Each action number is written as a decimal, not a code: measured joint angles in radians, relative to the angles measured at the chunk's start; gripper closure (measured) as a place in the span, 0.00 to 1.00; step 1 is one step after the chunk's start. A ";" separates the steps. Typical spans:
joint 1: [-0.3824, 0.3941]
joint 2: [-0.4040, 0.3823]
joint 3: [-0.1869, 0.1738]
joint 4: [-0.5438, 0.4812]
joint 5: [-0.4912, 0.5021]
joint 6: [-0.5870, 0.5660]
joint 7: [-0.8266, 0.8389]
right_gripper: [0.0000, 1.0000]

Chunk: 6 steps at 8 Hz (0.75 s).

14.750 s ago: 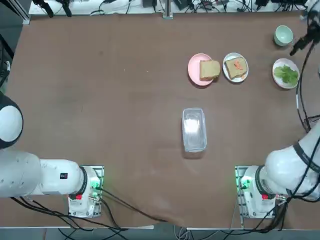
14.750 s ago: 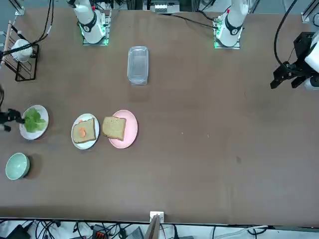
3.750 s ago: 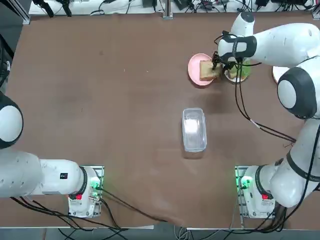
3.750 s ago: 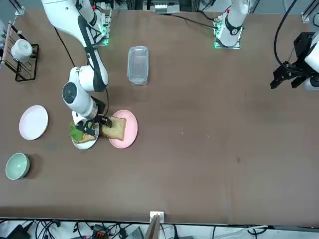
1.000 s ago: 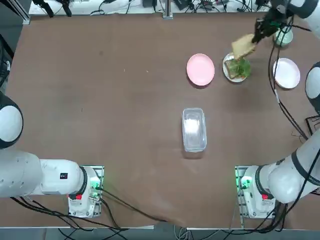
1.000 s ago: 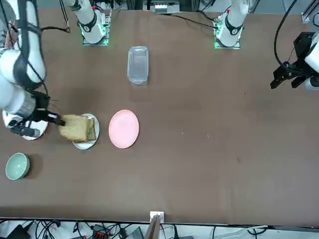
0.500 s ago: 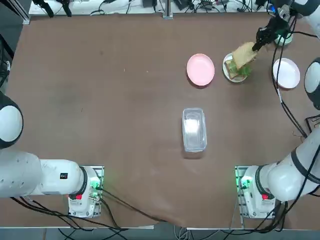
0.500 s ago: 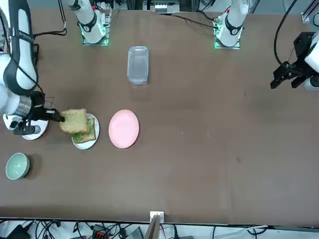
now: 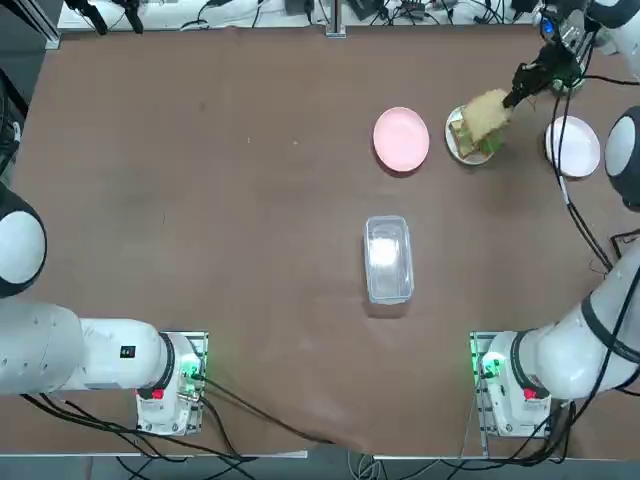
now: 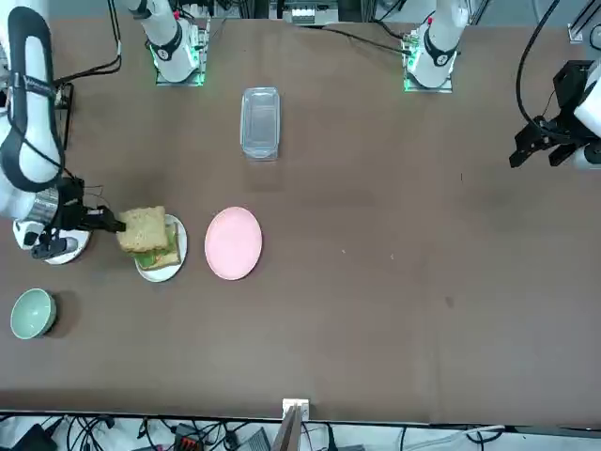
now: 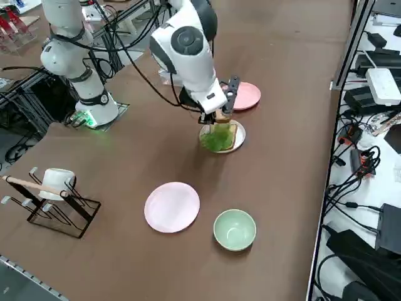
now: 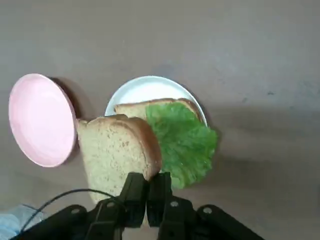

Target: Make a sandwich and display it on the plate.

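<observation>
Above the plate [image 12: 150,86], hand [image 12: 147,186] pinches bread slice [image 12: 116,150].

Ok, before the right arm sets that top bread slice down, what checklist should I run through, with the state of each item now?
1. Right tool shut on the tan-brown top bread slice: ok, gripped by one edge.
2. Bottom bread slice on the small round white plate: ok.
3. Green lettuce leaf on the bottom slice: ok, though it overhangs the plate's rim.
4. Top slice squarely over the bottom one: not ok, it sits offset towards the empty round pink plate.
5. Top slice level: not ok, it looks tilted in the right side view.
6. Top slice clear of the lettuce: cannot tell.
</observation>
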 joint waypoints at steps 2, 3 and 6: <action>-0.016 0.023 0.000 0.000 0.047 0.001 -0.006 0.94; -0.020 0.031 0.000 0.000 0.057 0.001 -0.007 0.94; -0.023 0.047 0.000 0.000 0.061 0.001 -0.018 0.94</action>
